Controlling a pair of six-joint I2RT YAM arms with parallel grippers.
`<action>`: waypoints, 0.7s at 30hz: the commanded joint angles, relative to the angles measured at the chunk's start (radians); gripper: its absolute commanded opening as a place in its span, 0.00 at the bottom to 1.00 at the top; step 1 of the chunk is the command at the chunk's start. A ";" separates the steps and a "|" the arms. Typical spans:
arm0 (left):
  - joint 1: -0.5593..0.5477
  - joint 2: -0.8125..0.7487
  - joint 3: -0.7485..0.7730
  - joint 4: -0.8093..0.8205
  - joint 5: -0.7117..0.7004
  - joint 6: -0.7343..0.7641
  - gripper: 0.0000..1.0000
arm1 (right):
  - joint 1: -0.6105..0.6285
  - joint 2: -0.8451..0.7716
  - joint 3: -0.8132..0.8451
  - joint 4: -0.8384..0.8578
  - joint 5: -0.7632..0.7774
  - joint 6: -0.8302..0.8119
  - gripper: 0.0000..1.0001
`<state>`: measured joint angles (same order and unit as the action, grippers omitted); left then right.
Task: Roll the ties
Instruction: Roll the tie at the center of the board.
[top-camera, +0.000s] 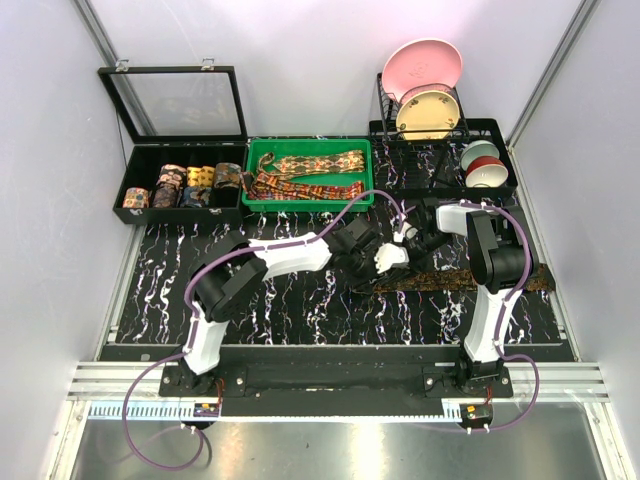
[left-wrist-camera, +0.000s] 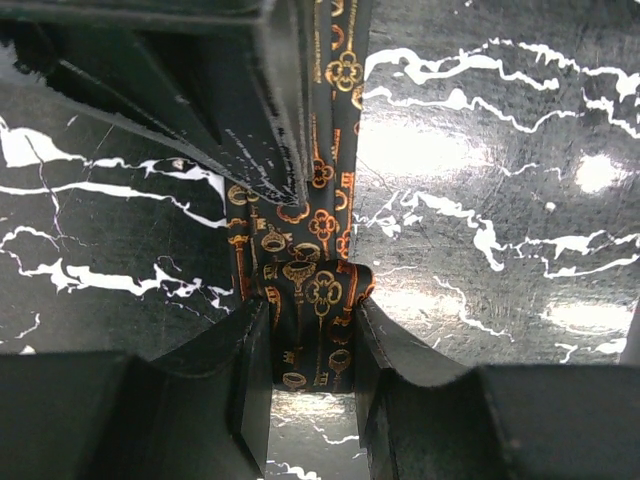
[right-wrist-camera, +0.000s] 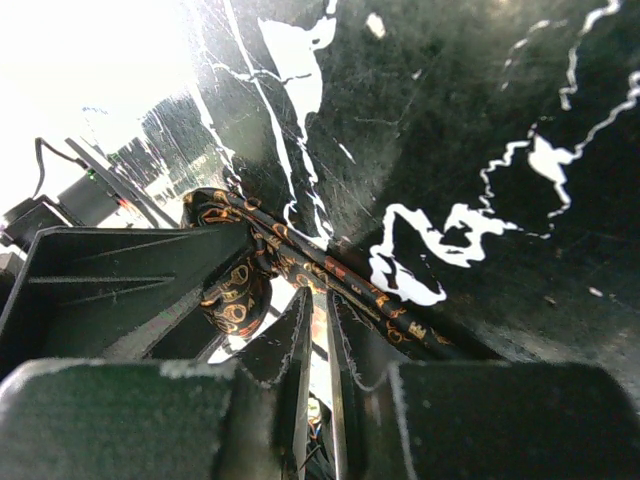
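A dark tie with gold and orange key prints lies stretched along the black marble table, running right from the two grippers. Its left end is folded into a small coil. My left gripper is shut on that coil, a finger against each side; from above this gripper sits at mid-table. My right gripper meets it from the right. Its jaws are almost together, their tips at the tie strip just beside the coil.
A green tray behind holds unrolled ties. To its left an open black box holds several coiled ties. At back right stand a rack with a pink plate, a cream plate and bowls.
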<state>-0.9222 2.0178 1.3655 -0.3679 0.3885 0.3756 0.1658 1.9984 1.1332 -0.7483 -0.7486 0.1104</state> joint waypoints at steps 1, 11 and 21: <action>0.031 0.024 -0.034 -0.065 -0.014 -0.081 0.26 | 0.008 0.011 0.007 0.040 0.149 -0.028 0.17; 0.029 0.073 -0.072 -0.072 -0.037 -0.011 0.29 | 0.003 -0.070 0.017 0.040 -0.048 -0.044 0.27; 0.029 0.085 -0.077 -0.080 -0.043 0.006 0.29 | 0.005 -0.102 -0.044 0.098 -0.264 0.011 0.44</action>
<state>-0.9035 2.0212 1.3502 -0.3408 0.4133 0.3511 0.1673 1.8980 1.1267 -0.6930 -0.9100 0.1024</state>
